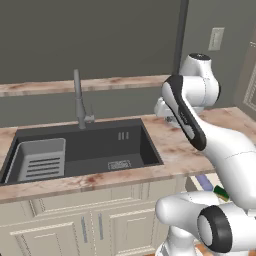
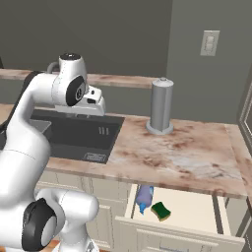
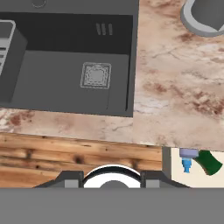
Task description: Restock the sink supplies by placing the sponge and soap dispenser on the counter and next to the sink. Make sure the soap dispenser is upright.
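Note:
The soap dispenser (image 2: 144, 197), a lavender bottle with a teal tip, lies on its side in an open drawer below the counter (image 2: 182, 147). Beside it in the drawer sits the sponge (image 2: 161, 211), green side showing. Both also appear at the lower right of the hand view: soap dispenser (image 3: 188, 157), sponge (image 3: 210, 162). My gripper (image 2: 92, 112) hangs above the right part of the sink (image 2: 74, 133), well above and to the left of the drawer, holding nothing. Its fingers are spread open. From the left, the arm covers most of the hand (image 1: 167, 114).
A tall grey cylinder (image 2: 161, 106) with a domed cap stands on the counter right of the sink. The basin holds a light grey rack (image 1: 42, 160) at its left, and the faucet (image 1: 79, 100) rises behind. The open drawer (image 2: 197, 206) juts out below the counter edge.

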